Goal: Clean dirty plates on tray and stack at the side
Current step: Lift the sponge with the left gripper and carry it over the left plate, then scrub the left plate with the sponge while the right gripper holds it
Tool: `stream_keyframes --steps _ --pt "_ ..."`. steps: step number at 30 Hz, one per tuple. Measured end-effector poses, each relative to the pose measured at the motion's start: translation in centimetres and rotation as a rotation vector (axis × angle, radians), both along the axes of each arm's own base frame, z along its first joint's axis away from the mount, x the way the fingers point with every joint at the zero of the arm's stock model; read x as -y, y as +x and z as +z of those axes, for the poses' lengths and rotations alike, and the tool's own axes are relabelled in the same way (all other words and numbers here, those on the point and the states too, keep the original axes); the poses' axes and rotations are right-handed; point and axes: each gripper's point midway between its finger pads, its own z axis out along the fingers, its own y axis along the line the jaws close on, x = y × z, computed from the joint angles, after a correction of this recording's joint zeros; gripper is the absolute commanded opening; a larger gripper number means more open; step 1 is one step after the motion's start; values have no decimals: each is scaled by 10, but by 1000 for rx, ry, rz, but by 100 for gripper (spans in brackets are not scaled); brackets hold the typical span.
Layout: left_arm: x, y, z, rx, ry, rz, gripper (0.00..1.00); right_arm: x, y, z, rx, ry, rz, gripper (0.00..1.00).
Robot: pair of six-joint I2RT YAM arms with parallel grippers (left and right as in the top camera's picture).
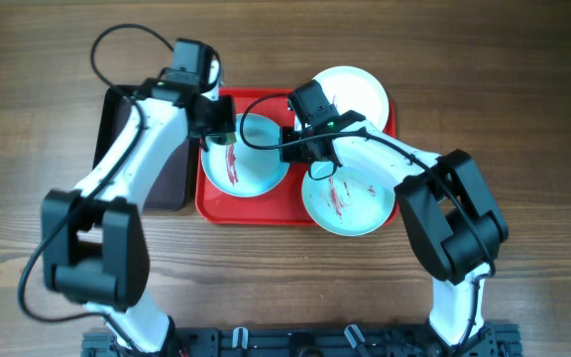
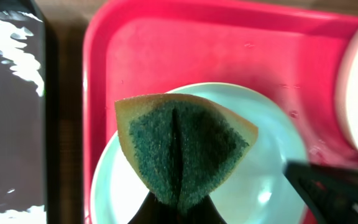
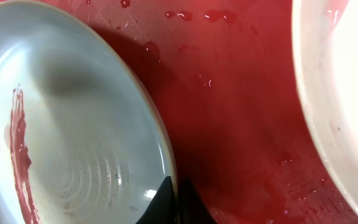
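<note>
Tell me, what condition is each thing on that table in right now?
red tray: wet with droplets
left mint plate: smeared red, rim pinched
right mint plate: red smears, overhanging the tray's front edge
white plate: on the tray, faint pink spots
sponge: folded, green side out
left gripper: shut on the sponge
right gripper: shut on the left mint plate's rim
</note>
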Motion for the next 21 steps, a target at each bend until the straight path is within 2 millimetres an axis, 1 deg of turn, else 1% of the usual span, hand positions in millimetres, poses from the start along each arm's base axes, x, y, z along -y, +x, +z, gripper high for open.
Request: stream_keyframes --steps 1,5,7,13,17,21 --pt "1 0 -8 -16 8 9 4 0 0 0 -1 1 0 4" --pt "5 -8 -56 -120 54 33 4 0 0 0 -1 2 1 4" --pt "6 -12 -70 -152 76 42 4 0 -1 0 -3 1 1 4" --pt "7 -14 -70 -159 100 82 4 0 -1 0 -4 0 1 4" --pt "6 -26 -71 -214 104 94 4 1 -2 0 -22 16 2 4" --pt "9 -30 -71 -243 61 94 4 5 -2 -3 -78 87 5 4"
